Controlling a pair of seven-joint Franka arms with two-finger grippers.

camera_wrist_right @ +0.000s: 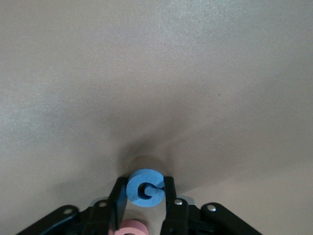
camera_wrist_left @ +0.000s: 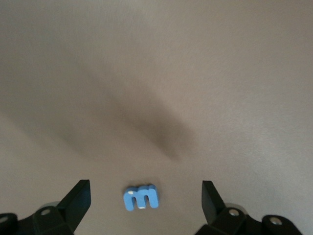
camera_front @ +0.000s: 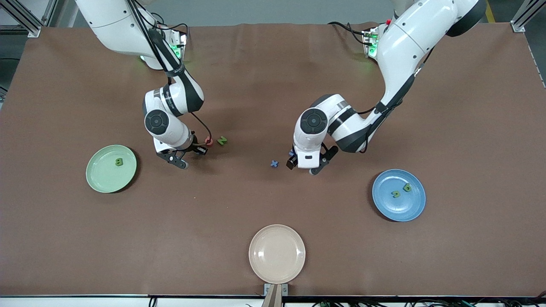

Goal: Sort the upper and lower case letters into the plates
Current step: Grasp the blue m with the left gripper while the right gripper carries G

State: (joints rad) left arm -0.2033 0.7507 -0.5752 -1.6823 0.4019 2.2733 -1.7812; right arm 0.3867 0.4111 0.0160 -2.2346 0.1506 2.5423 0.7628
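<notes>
My right gripper (camera_front: pixel 199 149) (camera_wrist_right: pixel 144 183) is shut on a blue letter G (camera_wrist_right: pixel 145 189), low over the table beside a pink letter (camera_front: pixel 208 140) (camera_wrist_right: pixel 129 228) and a green N (camera_front: pixel 222 140). My left gripper (camera_front: pixel 293 161) (camera_wrist_left: pixel 145 185) is open, its fingers on either side of a blue lowercase m (camera_wrist_left: pixel 141 197) (camera_front: pixel 291 152) that lies on the table. A blue x (camera_front: pixel 274 163) lies beside it. The pale green plate (camera_front: pixel 104 175) holds a green B (camera_front: pixel 118 161). The blue plate (camera_front: pixel 410 205) holds two green letters (camera_front: pixel 396 194).
A cream-beige round plate (camera_front: pixel 277 253) sits at the table edge nearest the front camera, with nothing on it. A brown cloth (camera_front: pixel 273 204) covers the table.
</notes>
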